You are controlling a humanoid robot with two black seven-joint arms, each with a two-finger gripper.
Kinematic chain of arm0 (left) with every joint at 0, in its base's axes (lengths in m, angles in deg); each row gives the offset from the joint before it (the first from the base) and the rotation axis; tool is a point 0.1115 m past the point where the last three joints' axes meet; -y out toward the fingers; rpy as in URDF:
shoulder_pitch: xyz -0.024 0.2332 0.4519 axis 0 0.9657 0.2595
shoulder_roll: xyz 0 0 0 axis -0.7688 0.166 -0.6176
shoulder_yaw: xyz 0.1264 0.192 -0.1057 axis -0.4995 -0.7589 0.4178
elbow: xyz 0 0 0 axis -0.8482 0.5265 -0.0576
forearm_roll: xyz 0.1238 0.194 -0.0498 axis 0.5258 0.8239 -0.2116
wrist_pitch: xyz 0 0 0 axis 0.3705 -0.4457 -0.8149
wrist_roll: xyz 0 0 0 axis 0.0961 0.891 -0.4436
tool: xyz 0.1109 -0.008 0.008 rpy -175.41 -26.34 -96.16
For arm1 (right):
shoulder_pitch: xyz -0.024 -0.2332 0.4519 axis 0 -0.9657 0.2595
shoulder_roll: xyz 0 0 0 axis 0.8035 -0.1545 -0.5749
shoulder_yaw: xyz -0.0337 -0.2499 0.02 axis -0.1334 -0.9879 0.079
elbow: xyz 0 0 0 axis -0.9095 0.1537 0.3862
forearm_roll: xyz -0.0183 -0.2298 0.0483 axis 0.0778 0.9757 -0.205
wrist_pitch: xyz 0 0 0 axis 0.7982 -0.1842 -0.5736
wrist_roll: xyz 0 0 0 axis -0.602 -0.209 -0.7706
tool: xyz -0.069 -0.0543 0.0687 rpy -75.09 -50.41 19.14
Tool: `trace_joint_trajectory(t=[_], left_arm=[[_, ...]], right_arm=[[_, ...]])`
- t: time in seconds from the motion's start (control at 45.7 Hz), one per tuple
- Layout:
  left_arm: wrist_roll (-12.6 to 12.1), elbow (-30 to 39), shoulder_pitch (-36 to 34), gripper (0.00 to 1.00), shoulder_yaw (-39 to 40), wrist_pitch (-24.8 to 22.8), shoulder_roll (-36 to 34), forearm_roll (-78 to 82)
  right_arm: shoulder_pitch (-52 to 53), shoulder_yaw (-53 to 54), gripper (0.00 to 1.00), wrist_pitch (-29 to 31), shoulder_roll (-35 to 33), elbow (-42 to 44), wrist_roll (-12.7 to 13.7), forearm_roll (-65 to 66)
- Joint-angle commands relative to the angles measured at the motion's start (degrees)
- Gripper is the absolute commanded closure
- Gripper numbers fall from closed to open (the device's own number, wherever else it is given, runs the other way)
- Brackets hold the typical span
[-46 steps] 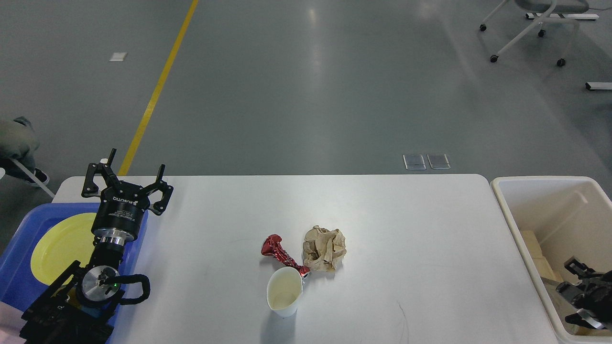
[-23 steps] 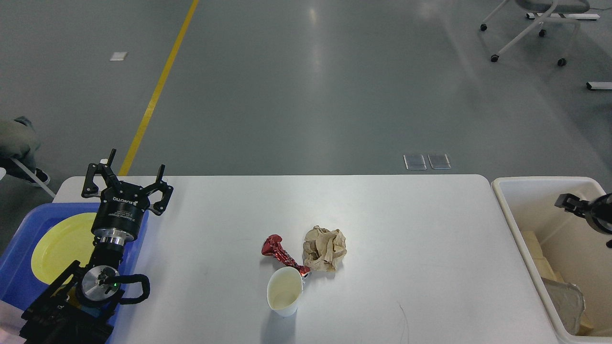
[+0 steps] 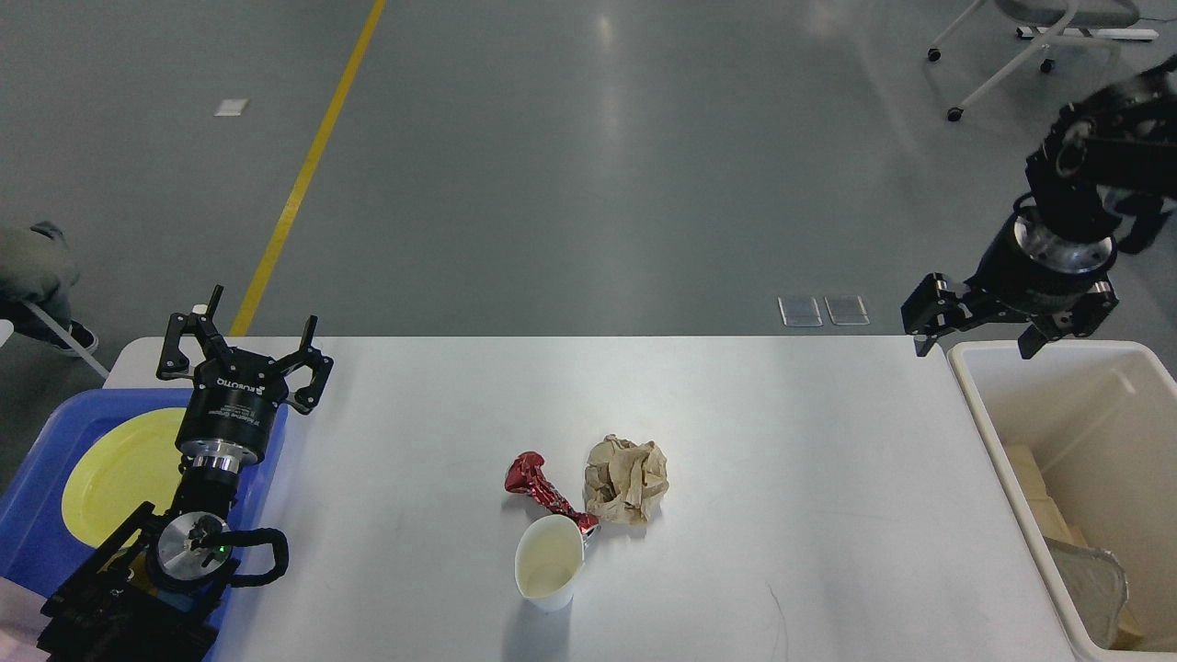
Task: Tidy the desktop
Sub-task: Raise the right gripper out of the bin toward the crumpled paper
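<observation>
Fingers on both grippers (image 3: 241, 340) (image 3: 1011, 336) are spread, holding nothing; white paper cup (image 3: 549, 574), red foil wrapper (image 3: 542, 488) and brown crumpled paper (image 3: 626, 478) wait on the big white desktop (image 3: 782, 478).

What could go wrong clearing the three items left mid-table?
1. The white paper cup touches the crumpled red foil wrapper; grabbing either may tip the cup or drag the other.
2. The crumpled brown paper ball sits tight beside the wrapper, leaving little finger room for the open right gripper.

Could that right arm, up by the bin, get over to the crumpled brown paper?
Probably yes. The right gripper hangs open and empty above the bin, and bare desktop lies between it and the brown paper. Only the red wrapper and cup crowd its left.
</observation>
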Motion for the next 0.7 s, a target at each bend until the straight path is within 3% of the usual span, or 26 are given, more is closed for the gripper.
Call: trace_joint_trajectory(t=[0.0,0.263,0.46,0.679], left_arm=[[0.0,0.0,0.1,0.01,0.0,0.0,0.0,0.0],[0.1,0.0,0.0,0.01,0.0,0.0,0.0,0.0],[0.1,0.0,0.1,0.01,0.0,0.0,0.0,0.0],[0.1,0.0,0.0,0.01,0.0,0.0,0.0,0.0]], right_arm=[[10.6,-4.4,0.00,0.9,5.7,-6.1,-0.1,-10.7],[27.7,-5.4,0.00,0.9,11.5,-22.3,-0.2,-18.3],[33.5,-5.5,0.00,-4.0,11.7,-30.7,-0.1,-23.0],[33.2,-6.5,0.00,-7.8,11.1,-31.3,-0.2,-23.0]])
